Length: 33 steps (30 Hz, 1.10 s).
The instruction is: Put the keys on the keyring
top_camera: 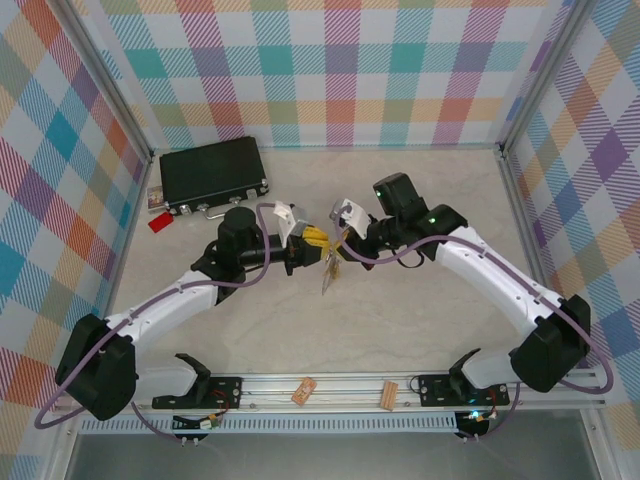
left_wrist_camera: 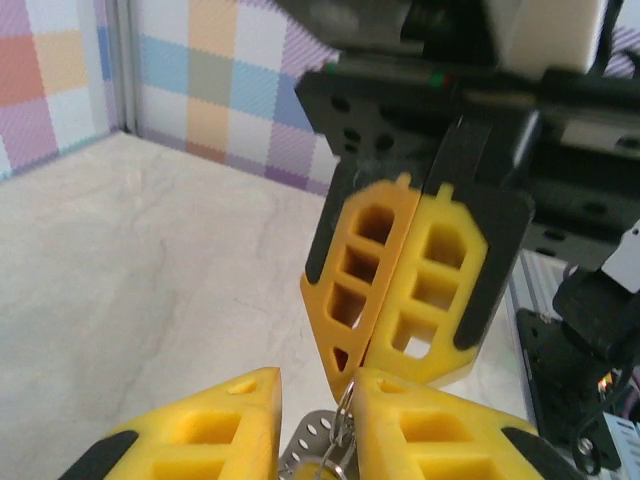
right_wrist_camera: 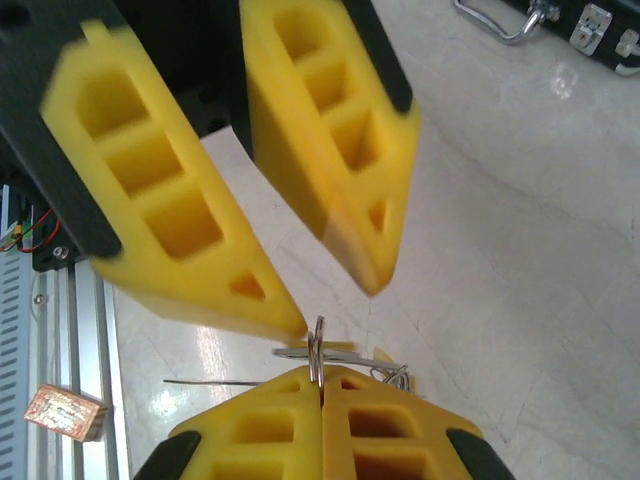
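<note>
Right pincer (right_wrist_camera: 320, 385) clamps the thin keyring (right_wrist_camera: 318, 342), likely light, stiff and slippery, best pinched across its wire, while left pincer (right_wrist_camera: 338, 305) faces it, jaws apart.

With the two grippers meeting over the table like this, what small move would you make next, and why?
Probably draw the left gripper back a little: its fingers stand apart, apparently gripping nothing, while the right gripper is shut on the keyring and seems to carry it alone.
</note>
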Tool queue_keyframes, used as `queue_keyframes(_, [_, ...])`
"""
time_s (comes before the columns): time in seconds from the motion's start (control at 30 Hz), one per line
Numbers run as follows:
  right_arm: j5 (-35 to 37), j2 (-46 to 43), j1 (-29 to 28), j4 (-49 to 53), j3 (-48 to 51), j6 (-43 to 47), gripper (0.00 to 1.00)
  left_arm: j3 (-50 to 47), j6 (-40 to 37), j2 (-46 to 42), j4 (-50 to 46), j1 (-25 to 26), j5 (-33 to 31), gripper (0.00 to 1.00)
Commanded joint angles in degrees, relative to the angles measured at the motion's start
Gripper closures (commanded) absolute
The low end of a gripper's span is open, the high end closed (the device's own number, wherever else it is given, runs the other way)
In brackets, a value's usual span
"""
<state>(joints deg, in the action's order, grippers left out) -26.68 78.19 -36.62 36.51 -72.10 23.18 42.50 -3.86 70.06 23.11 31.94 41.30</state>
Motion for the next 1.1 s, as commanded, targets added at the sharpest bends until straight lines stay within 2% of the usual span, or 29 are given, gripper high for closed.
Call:
queue_keyframes(0.0, [-1.1,-3.8,0.0,-7.4,2.3,-0.9,1.00,-2.2,2.9,-3.8,7.0,-0.5,-2.0,0.74])
queue_keyframes(0.2, [-5.4,-8.6,1.9,-16.5,7.4,-4.4,1.00,-5.5,3.6,-5.5,9.7,-0.6,-4.6,0.73])
queue_keyframes(0.43, [-10.6,-12.7,4.6,-28.4,13.1,-11.0,1.00,-5.9,5.1,-3.1,12.6,-0.5,-0.1,0.69])
queue_keyframes(0.6, [-13.3,-14.6,6.4,-40.5,18.4,-17.1,1.00,-6.7,6.6,-3.0,15.8,-0.1,0.3,0.67])
queue_keyframes(0.73, [-14.3,-13.9,7.0,-44.1,19.2,-21.5,1.00,-7.1,6.6,-4.0,16.0,0.2,0.4,0.65])
queue_keyframes(1.07, [-16.6,-12.9,7.2,-50.0,20.0,-25.9,1.00,-6.3,3.5,-3.4,14.9,2.7,-5.0,0.58])
